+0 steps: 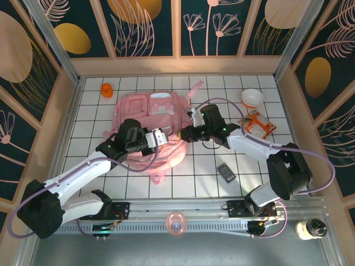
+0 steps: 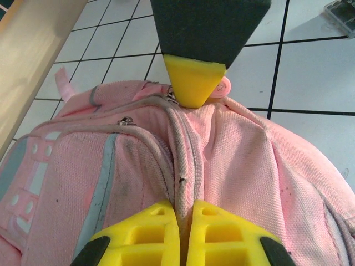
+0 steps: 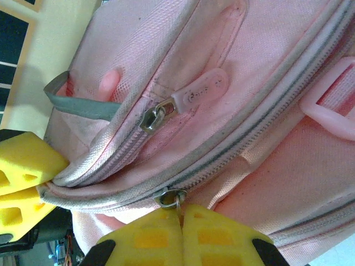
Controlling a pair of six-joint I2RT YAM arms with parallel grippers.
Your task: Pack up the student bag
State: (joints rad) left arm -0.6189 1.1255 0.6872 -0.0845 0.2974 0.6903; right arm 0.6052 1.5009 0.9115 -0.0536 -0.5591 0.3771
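The student bag [image 1: 151, 108] was seen lying flat at mid-desk [image 1: 260, 166]. The left hand [image 2: 184, 216] was clamped on its zipper seam [image 2: 186, 166], the right hand [image 3: 181, 217] on a zipper slider [image 3: 168, 196]. If pulled askew, the slider could be lost, or the soft fabric dragged and jammed.

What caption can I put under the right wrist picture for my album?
Right gripper pinching a zipper on the pink student bag.
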